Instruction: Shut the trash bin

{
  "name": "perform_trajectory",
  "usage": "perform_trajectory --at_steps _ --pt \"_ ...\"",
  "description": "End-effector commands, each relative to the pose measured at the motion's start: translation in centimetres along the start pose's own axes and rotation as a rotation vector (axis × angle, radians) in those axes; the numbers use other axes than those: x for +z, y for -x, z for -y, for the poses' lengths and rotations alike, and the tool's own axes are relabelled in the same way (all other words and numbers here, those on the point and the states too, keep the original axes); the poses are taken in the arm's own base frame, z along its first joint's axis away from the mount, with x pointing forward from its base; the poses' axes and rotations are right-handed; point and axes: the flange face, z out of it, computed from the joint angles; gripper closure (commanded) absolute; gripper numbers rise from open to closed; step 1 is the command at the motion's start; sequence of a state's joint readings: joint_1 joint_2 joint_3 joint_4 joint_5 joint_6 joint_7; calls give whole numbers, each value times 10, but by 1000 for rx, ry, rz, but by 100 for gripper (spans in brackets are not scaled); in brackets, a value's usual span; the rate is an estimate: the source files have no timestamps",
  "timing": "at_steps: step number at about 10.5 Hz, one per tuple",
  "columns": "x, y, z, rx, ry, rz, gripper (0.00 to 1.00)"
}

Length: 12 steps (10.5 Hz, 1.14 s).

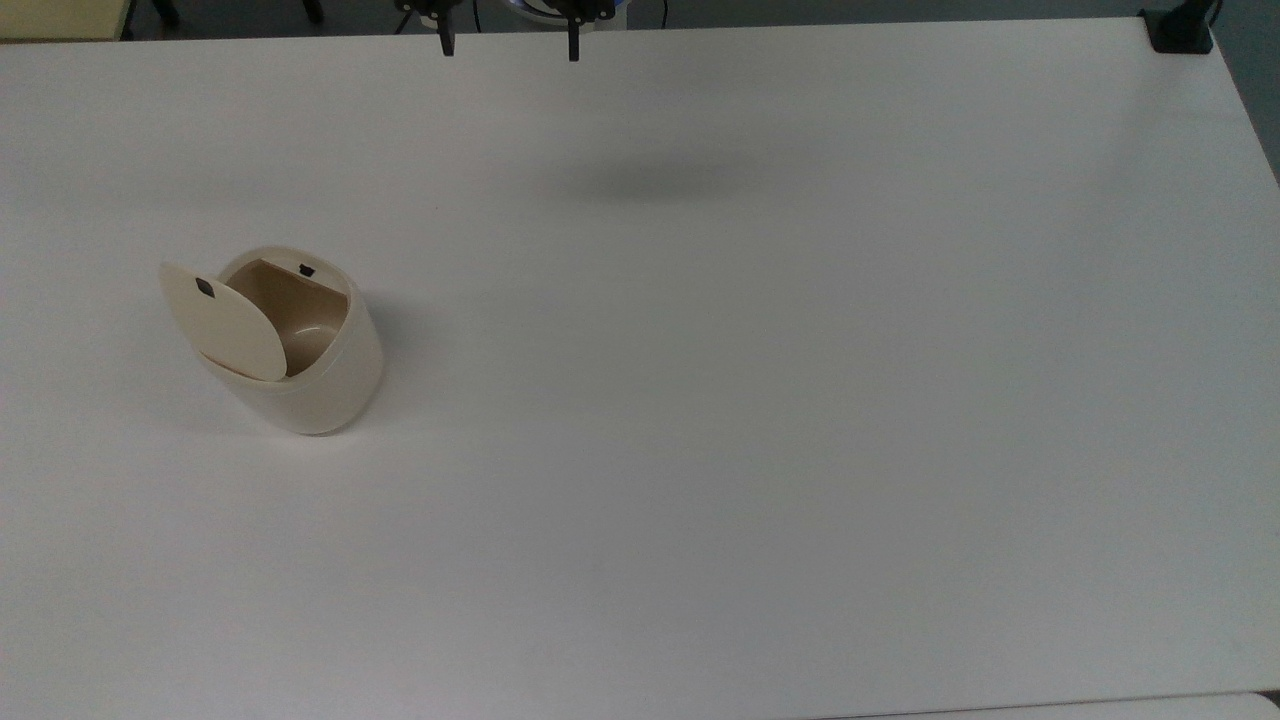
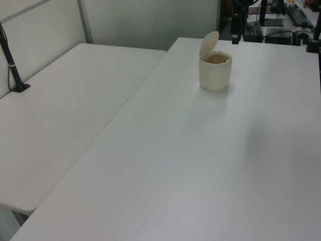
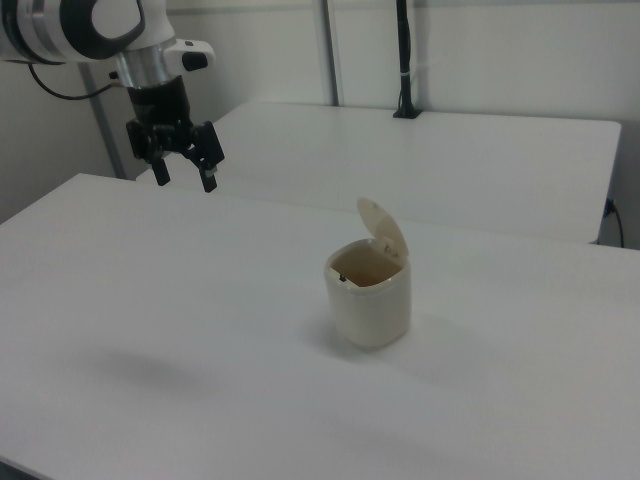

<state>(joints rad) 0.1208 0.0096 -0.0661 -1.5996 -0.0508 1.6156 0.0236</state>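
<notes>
Cream-beige plastic forms the trash bin (image 1: 300, 350), a small rounded cylinder that stands upright on the white counter (image 1: 750, 400). In the top view it sits toward the top view's left edge of the counter, roughly midway between the far and near edges. Its lid (image 1: 222, 320) is open, swung up on its hinge and standing tilted above the rim on the top view's left side of the opening. A small black latch piece (image 1: 204, 287) shows on the lid's inner face, and a matching black piece (image 1: 306, 270) sits on the bin's rim across the opening. The inside of the bin is tan-brown.

The gripper (image 3: 184, 176) hangs in the air above the counter, well apart from the bin, near the counter's far edge in the top view. Its two black fingers (image 3: 209, 180) point downward and are spread apart with nothing between them. In the right view the white arm (image 3: 90, 25) reaches in from the right view's upper left corner. A soft shadow (image 1: 650, 180) lies on the counter below the gripper.

A second white table (image 2: 65, 110) stands beside the counter.
</notes>
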Motion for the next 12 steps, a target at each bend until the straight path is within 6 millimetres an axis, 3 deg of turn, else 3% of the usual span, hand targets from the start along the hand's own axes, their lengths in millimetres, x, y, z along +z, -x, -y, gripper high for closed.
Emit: perform_trajectory --at_steps 1,9,10,12 --pt "-3 8 1 -22 -1 18 0" --pt "-4 7 1 -22 -1 11 2" --pt "-4 7 0 -21 -1 9 18" --pt "-3 7 0 -21 -1 12 72"
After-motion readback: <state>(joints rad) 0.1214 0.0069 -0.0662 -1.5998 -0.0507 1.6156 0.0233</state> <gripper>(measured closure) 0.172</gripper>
